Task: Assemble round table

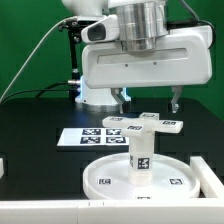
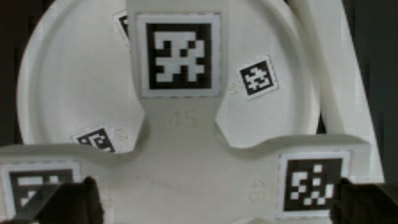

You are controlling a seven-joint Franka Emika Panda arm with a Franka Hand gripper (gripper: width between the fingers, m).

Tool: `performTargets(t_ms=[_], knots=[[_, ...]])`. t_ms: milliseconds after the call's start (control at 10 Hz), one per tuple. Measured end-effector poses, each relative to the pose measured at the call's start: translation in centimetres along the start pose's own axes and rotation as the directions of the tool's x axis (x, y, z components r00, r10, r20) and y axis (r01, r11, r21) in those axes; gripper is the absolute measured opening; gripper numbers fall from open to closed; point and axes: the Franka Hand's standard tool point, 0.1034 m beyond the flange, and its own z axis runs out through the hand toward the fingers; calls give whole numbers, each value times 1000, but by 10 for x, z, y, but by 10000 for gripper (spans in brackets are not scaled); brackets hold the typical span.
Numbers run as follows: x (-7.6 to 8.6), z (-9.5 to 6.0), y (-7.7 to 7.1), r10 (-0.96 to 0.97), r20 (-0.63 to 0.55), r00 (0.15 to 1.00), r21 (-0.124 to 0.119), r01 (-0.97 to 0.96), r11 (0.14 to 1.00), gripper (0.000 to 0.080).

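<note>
The round table's parts stand stacked near the table's front. The large rimmed disc (image 1: 105, 182) lies flat, the short post (image 1: 142, 158) stands upright on its middle, and the cross-shaped foot (image 1: 146, 125) rests on top of the post. My gripper (image 1: 149, 100) hangs just above the foot, open, with one finger (image 1: 122, 97) on each side and nothing between them. In the wrist view the tagged foot (image 2: 196, 125) fills the picture over the disc (image 2: 68, 70). My gripper (image 2: 214, 205) shows there only as dark fingertips (image 2: 50, 200) at the sides, apart from the foot.
The marker board (image 1: 85, 136) lies flat behind the disc, at the exterior view's left. A white block (image 1: 212, 175) sits at the right edge. A white ledge (image 1: 40, 212) runs along the front. The arm's white base (image 1: 95, 95) stands behind, before a green backdrop.
</note>
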Motion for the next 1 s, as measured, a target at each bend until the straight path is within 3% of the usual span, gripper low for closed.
performTargets(t_ms=[100,400,500,600,700,1000], knots=[[3,-3,8,-21,-40,999,13,21,1000,649],[2,-1,10,-260,-33,965,-17,260,966,649],[3,0,8,-448,-8,894,-82,446,891,649],[6,0,3,-606,27,795,-124,604,787,649],[8,3,3,-675,50,736,-127,676,726,649],[8,4,6,-671,52,740,-124,671,731,649]])
